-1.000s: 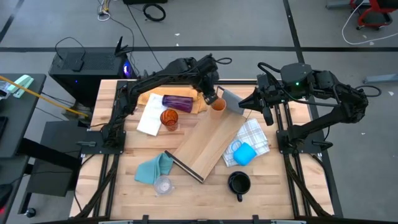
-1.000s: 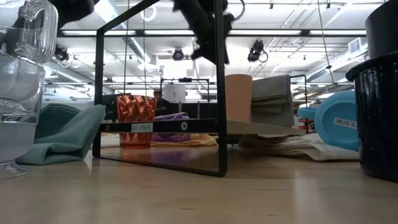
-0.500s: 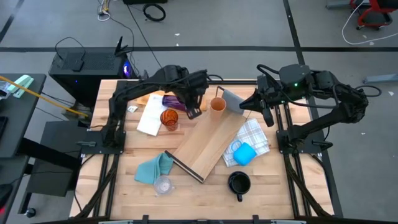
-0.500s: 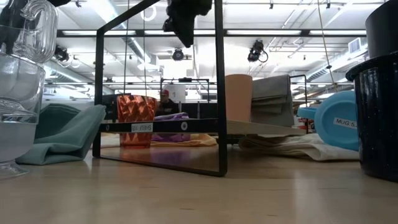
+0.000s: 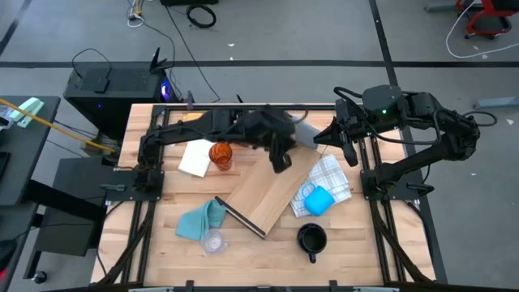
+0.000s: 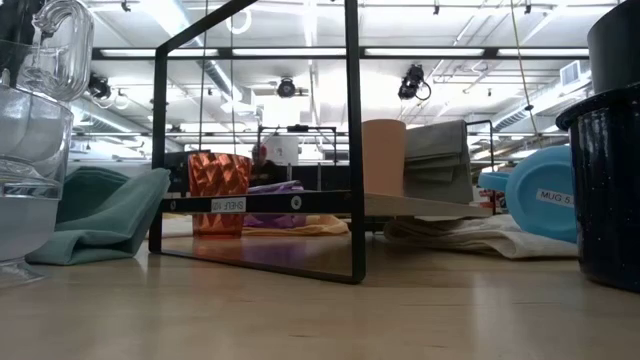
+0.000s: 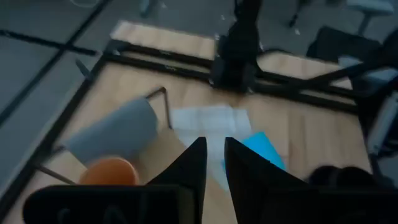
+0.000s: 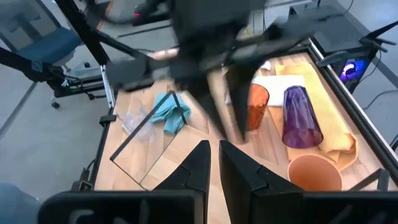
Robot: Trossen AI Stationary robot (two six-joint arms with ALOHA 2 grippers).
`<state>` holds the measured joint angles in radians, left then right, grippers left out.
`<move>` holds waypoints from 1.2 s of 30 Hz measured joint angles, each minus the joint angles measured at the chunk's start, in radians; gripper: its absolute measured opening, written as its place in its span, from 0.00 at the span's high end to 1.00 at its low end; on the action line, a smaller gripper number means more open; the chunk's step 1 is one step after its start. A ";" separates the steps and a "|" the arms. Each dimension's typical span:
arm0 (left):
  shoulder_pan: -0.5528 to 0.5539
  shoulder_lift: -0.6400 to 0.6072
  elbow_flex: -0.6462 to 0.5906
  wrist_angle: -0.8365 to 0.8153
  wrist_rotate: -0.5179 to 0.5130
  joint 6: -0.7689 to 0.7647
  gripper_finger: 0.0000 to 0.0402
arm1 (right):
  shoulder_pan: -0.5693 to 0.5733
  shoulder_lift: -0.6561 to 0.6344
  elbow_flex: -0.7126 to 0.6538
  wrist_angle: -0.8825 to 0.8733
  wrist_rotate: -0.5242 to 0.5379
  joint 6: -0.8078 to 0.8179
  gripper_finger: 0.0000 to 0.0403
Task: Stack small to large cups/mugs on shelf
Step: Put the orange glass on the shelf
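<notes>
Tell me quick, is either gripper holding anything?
Left gripper: nearly closed, holding nothing, above the shelf.
Right gripper: closed, empty, waiting at the table's right.

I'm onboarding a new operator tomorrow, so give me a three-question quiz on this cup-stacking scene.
1. True or false: the tan cup stands upright on the shelf.
2. Which lies on its side on the checked cloth? A) black mug B) light blue mug C) amber cup
3. Fill in: the left gripper hovers over the ___, holding nothing.

Key: 1 true; 2 B; 3 shelf.
</notes>
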<state>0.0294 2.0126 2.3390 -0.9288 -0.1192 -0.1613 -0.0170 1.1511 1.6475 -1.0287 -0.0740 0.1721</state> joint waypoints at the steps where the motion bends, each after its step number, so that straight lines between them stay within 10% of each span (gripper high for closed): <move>1: 0.002 -0.003 -0.015 0.023 0.011 0.026 0.85 | 0.000 0.000 0.000 -0.005 0.000 -0.001 0.90; 17: -0.033 -0.062 -0.583 0.985 0.431 0.119 0.95 | -0.005 -0.067 0.000 -0.017 0.076 0.010 0.90; 24: 0.088 -0.134 -0.814 0.989 0.445 0.043 0.96 | -0.035 -0.081 0.000 -0.013 0.078 0.056 0.90; 36: 0.199 -0.684 -1.219 0.919 0.312 0.024 0.98 | -0.035 -0.061 0.000 0.023 0.077 0.064 0.90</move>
<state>0.2286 1.3283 1.1196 -0.0101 0.1930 -0.1376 -0.0516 1.0896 1.6474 -1.0055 0.0032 0.2359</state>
